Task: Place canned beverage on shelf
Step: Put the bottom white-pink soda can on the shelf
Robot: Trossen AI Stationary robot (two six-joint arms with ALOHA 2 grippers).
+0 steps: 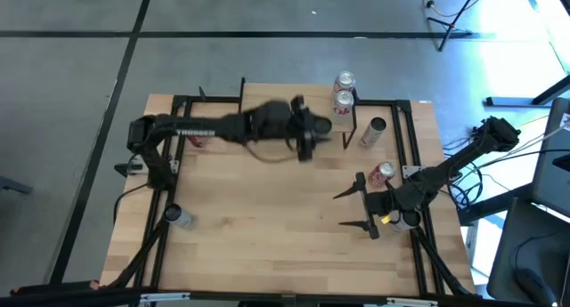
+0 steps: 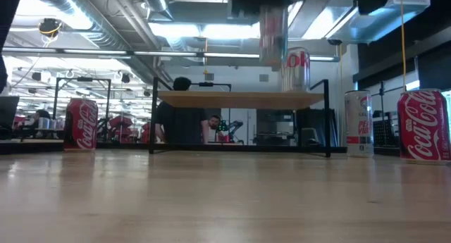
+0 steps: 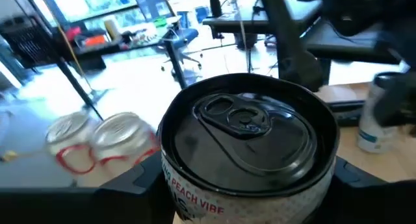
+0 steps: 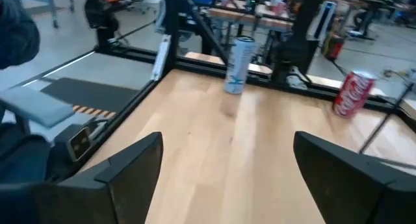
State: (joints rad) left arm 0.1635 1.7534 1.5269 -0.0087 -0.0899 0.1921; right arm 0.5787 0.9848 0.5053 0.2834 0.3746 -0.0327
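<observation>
The left gripper [image 1: 322, 129] is reaching across the far part of the worktop [image 1: 267, 218], close to the shelf [image 2: 239, 98]. Its jaws are clamped on a can [image 3: 247, 152], one jaw on each side of it. The left wrist view is looking down on the can's dark top with its pull tab, and pink words are showing on its pale side. In the low view the can [image 2: 273, 33] is hanging in the air above the shelf board, not touching it, and it is looking blurry there.

The shelf is a low light-wood board on thin black legs, sitting at the far edge of the worktop. Two silver cans [image 1: 344, 89] are standing on it side by side, and they are also showing in the left wrist view [image 3: 97, 143].

The right gripper [image 1: 354, 209] is waiting near the right side of the worktop. Its jaws are standing wide apart and are holding nothing.

A red can [image 1: 382, 173] is standing just beside the right arm. A grey can [image 1: 373, 132] is standing near the shelf's right end. Another red can [image 2: 82, 124] is standing at the far left of the worktop. A pale can [image 1: 181, 217] is resting near the left edge.

A person [image 2: 180, 120] is sitting in the room behind the shelf.
</observation>
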